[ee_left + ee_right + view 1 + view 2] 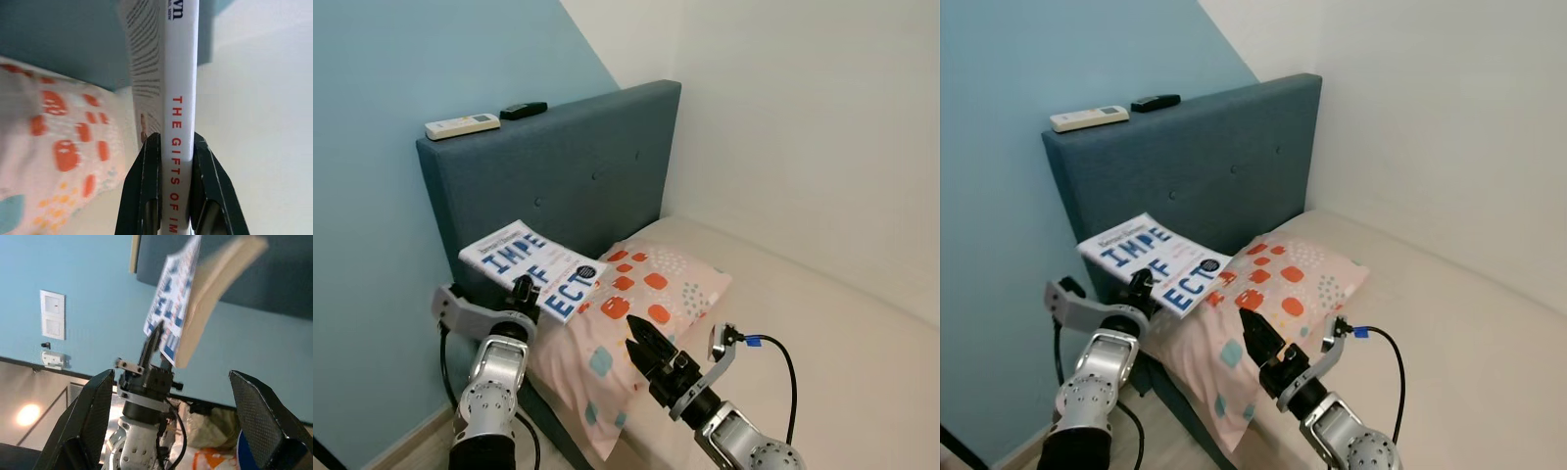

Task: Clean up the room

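Note:
A white book (530, 266) with big blue letters is held flat above the pillow's corner, close to the headboard. My left gripper (524, 289) is shut on its spine edge; the left wrist view shows both fingers (146, 186) pressed against the white spine (180, 98) with red lettering. A pink pillow (656, 294) with orange and teal spots lies at the head of the bed. Over the pillow's near side, my right gripper (644, 333) is open and holds nothing. Its wrist view looks between spread fingers (93, 421) at the book (186, 303) and the left arm.
The blue padded headboard (568, 176) carries a white remote (462, 124) and a small black device (523, 110) on its top edge. Beige mattress (822, 333) stretches to the right against a white wall. A blue wall stands on the left, floor below it.

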### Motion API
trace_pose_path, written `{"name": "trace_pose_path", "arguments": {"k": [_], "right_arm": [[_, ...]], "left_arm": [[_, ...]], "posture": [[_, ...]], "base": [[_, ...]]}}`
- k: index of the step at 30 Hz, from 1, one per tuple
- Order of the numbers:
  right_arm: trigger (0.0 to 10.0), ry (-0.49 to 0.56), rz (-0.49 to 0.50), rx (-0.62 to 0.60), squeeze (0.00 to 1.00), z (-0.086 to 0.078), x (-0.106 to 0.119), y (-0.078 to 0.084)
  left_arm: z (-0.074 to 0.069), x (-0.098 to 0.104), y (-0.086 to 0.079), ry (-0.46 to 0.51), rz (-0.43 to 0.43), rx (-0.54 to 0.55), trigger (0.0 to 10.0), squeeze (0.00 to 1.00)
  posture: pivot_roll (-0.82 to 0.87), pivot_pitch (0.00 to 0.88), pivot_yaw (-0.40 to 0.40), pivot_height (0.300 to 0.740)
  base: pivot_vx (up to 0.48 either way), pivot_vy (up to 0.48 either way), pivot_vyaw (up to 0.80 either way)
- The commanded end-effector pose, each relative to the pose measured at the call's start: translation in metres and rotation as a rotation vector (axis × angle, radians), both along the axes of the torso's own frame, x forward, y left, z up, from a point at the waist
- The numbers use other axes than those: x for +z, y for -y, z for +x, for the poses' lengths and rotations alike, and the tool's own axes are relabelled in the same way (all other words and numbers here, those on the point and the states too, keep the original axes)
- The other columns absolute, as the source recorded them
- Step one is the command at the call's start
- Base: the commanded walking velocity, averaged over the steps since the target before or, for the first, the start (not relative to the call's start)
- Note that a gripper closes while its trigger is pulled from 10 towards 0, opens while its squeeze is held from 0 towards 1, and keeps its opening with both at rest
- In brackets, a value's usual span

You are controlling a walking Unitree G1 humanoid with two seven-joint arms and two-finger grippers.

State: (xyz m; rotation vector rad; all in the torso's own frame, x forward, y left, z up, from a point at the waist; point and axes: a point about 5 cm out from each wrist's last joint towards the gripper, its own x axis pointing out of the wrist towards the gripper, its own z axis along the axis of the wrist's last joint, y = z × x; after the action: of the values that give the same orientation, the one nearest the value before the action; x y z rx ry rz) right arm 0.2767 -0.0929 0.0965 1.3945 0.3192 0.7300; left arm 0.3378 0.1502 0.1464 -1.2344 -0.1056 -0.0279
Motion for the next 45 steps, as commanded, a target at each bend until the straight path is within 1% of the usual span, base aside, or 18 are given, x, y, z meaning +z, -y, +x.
{"name": "trace_pose_path", "arguments": {"k": [1, 3, 4, 6, 7, 8, 11, 14, 17, 19, 23, 27, 31, 33, 37, 41, 45], "right_arm": [[10.0, -0.063, 0.091, 0.004, 0.0, -0.005, -0.004, -0.009], [10.0, -0.095, 0.135, 0.002, 0.0, -0.005, -0.004, -0.008], [10.0, -0.103, 0.147, 0.001, 0.0, -0.004, -0.004, -0.008], [10.0, -0.109, 0.153, 0.002, 0.0, -0.004, -0.004, -0.008], [10.0, -0.11, 0.149, 0.013, 0.0, -0.003, -0.004, -0.01], [10.0, -0.11, 0.149, 0.013, 0.0, -0.003, -0.004, -0.01], [10.0, -0.093, 0.158, 0.05, 0.0, -0.003, 0.001, -0.014], [10.0, -0.065, 0.191, 0.094, 0.0, -0.005, 0.01, -0.017], [10.0, -0.042, 0.194, 0.127, 0.0, -0.008, 0.015, -0.019], [10.0, -0.033, 0.189, 0.138, 0.0, -0.009, 0.017, -0.02], [10.0, 0.001, 0.215, 0.152, 0.0, -0.011, 0.022, -0.02], [10.0, -0.006, 0.202, 0.142, 0.0, -0.01, 0.022, -0.02], [10.0, -0.041, 0.179, 0.094, 0.0, -0.001, 0.017, -0.017], [10.0, -0.048, 0.173, 0.085, 0.0, 0.0, 0.016, -0.017], [10.0, -0.049, 0.178, 0.072, 0.0, 0.002, 0.017, -0.016], [10.0, -0.049, 0.215, 0.036, 0.0, 0.01, 0.021, -0.013], [10.0, -0.044, 0.227, 0.032, 0.0, 0.012, 0.023, -0.013]], "left_arm": [[-0.003, 0.011, 0.016, 0.088, -0.093, -0.053, 10.0, 0.0], [-0.005, 0.016, 0.019, 0.125, -0.131, -0.089, 10.0, 0.0], [-0.006, 0.017, 0.021, 0.135, -0.132, -0.109, 10.0, 0.0], [-0.007, 0.017, 0.023, 0.142, -0.119, -0.131, 10.0, 0.0], [-0.008, 0.016, 0.026, 0.142, -0.1, -0.157, 10.0, 0.0], [-0.008, 0.016, 0.026, 0.142, -0.1, -0.157, 10.0, 0.0], [-0.013, 0.01, 0.033, 0.141, -0.051, -0.201, 10.0, 0.0], [-0.017, 0.001, 0.034, 0.121, -0.031, -0.212, 10.0, 0.0], [-0.018, -0.005, 0.031, 0.094, -0.027, -0.192, 10.0, 0.0], [-0.019, -0.008, 0.029, 0.085, -0.03, -0.186, 10.0, 0.0], [-0.019, -0.009, 0.029, 0.073, -0.028, -0.199, 10.0, 0.0], [-0.02, -0.009, 0.032, 0.082, -0.027, -0.228, 10.0, 0.0], [-0.026, -0.005, 0.042, 0.12, -0.031, -0.311, 10.0, 0.0], [-0.027, -0.004, 0.043, 0.125, -0.031, -0.319, 10.0, 0.0], [-0.028, -0.003, 0.043, 0.136, -0.037, -0.334, 10.0, 0.0], [-0.033, -0.002, 0.043, 0.15, -0.029, -0.361, 10.0, 0.0], [-0.035, -0.003, 0.042, 0.151, -0.021, -0.372, 10.0, 0.0]], "posture": [[0.04, 0.082, -0.051, 0.728], [0.04, 0.081, -0.049, 0.728], [0.04, 0.081, -0.049, 0.728], [0.04, 0.081, -0.049, 0.728], [0.04, 0.082, -0.047, 0.728], [0.04, 0.082, -0.047, 0.728], [0.04, 0.083, -0.046, 0.728], [0.04, 0.083, -0.046, 0.728], [0.04, 0.084, -0.047, 0.728], [0.04, 0.084, -0.047, 0.728], [0.04, 0.085, -0.047, 0.728], [0.04, 0.086, -0.048, 0.728], [0.04, 0.086, -0.049, 0.728], [0.04, 0.086, -0.049, 0.728], [0.05, 0.086, -0.051, 0.728], [0.05, 0.084, -0.053, 0.728], [0.05, 0.084, -0.053, 0.728]], "base": [[0.0, 0.0, 0.0], [0.0, 0.0, 0.0], [0.0, 0.0, 0.0], [0.0, 0.0, 0.0], [0.0, 0.0, 0.0], [0.0, 0.0, 0.0], [0.0, 0.0, 0.0], [0.0, 0.0, 0.0], [0.0, 0.0, 0.0], [0.0, 0.0, 0.0], [0.0, 0.0, 0.0], [0.0, 0.0, 0.0], [0.0, 0.0, 0.0], [0.0, 0.0, 0.0], [0.0, 0.0, 0.0], [0.0, 0.0, 0.0], [0.0, 0.0, 0.0]]}}
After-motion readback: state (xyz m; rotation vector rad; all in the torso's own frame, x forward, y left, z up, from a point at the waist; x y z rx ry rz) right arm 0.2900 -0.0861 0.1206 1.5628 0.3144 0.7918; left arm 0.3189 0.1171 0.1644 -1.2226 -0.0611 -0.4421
